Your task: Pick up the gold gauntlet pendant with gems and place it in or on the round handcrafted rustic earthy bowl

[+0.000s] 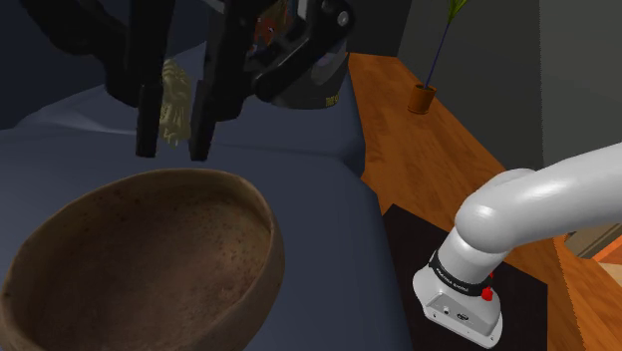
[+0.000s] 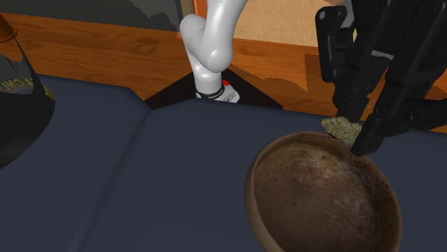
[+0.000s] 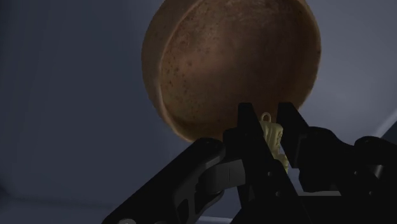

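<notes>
The gold pendant [image 3: 275,141] is clamped between the fingers of the black gripper [image 3: 266,121], clear of the dark blue cushion [image 2: 143,179]; it hangs near the brown bowl's [image 1: 150,259] rim; picking looks done; carrying over the bowl and releasing remain.

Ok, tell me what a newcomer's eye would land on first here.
The big brown speckled bowl on the dark blue surface dominates the foreground of both exterior views. Next comes the black gripper hanging by the bowl's rim, clasping a small gold pendant between its fingers. In the second exterior view, the white arm rises from its black stand against an orange wooden floor.
</notes>
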